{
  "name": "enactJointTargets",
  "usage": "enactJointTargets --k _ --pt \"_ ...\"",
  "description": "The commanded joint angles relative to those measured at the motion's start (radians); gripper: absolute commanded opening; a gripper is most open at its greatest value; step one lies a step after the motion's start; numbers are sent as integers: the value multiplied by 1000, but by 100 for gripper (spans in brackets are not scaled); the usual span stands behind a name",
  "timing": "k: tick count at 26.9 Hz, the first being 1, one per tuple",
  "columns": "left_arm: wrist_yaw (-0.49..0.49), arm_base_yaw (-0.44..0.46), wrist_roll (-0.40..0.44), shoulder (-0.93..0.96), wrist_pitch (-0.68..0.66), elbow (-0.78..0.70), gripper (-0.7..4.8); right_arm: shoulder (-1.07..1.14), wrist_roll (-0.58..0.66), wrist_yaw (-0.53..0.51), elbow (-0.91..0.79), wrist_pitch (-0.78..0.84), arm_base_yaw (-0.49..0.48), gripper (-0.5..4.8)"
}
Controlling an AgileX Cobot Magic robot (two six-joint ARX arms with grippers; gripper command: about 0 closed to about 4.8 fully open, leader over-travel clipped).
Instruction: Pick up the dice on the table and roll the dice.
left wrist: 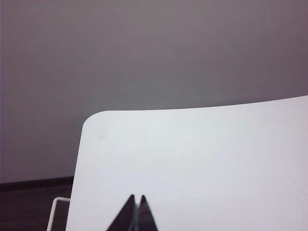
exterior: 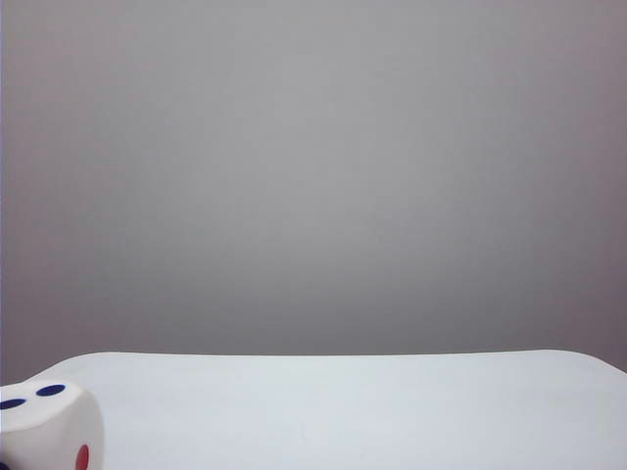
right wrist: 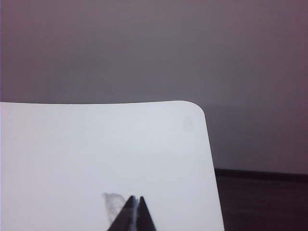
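The left gripper (left wrist: 136, 204) sits low over the white table (left wrist: 192, 159), its two dark fingertips pressed together with nothing between them, pointing toward a rounded far corner of the tabletop. The right gripper (right wrist: 136, 204) mirrors it on the other side, jaws likewise clenched on nothing, its tips aimed at the opposite rounded corner, with a faint grey smudge (right wrist: 113, 204) on the surface just beside them.

The die (exterior: 44, 426) rests on the table (exterior: 343, 411) at the near left edge of the exterior view, only partly in frame. It is white with rounded corners; two dark blue pips show on its upper face and a single red pip on the side face turned toward the table's middle. Neither gripper appears in the exterior view, and the die appears in neither wrist view, so it lies apart from both sets of fingertips.

Beyond the table a plain grey wall (exterior: 313, 176) fills the background. In the wrist views a dark floor (right wrist: 262, 202) shows past the table's side edges, and a thin white frame (left wrist: 57, 211) juts out below the tabletop on the left arm's side.
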Motion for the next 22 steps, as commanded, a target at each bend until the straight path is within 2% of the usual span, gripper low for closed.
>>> enactJointTargets --k 1,10,14,15,18,22 --pt "-4 0 -2 0 13 1 -5 0 -3 0 -6 6 1 -1" --pt "-3 0 -7 0 13 1 -5 0 2 -1 -6 6 2 -1" --pt "8 -1 -111 0 12 8 -5 0 112 -25 -5 49 15 -3" --pt "15 -1 -116 0 12 13 -5 0 129 -27 -4 61 24 -3" --pt "-23 0 -110 0 8 70 -5 2 174 -21 0 146 92 -5" --pt "-31 0 -119 27 -52 190 -5 2 210 37 46 150 194 -5"
